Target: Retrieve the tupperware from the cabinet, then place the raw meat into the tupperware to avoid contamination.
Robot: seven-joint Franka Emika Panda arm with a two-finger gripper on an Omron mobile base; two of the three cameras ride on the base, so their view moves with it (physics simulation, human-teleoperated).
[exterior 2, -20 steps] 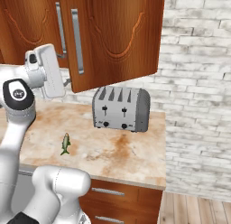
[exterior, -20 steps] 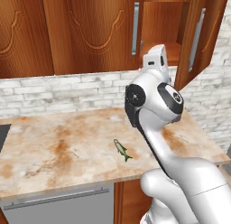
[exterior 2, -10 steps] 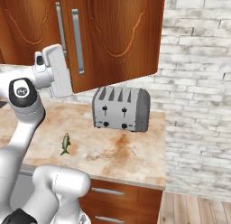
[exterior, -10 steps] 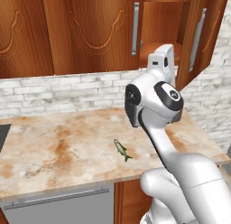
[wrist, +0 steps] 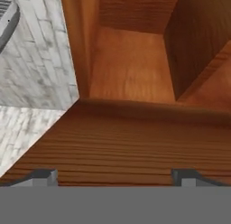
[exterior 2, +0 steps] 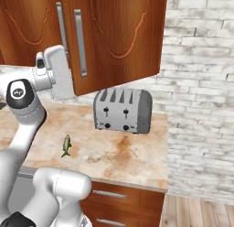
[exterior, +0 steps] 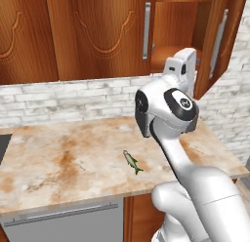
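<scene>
raw meat (exterior: 131, 161) lying flat, head toward wall

Glossy white rounded arm links, dark joint rings with grey caps, two small dark tool (wrist: 115, 175) tips.

Cabinet (exterior: 117, 36) right door open; raw meat (exterior: 132, 162) flat on counter (exterior: 58, 163).

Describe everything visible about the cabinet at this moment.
The cabinet is a reddish-brown wooden wall unit above the marble counter, with carved arched panels and long vertical silver bar handles. Its right door is swung open, the left one looks closed. In the hand view the interior is bare wood, with no container seen in the part shown. The gripper, jaws apart, is raised in front of the opening.
</scene>
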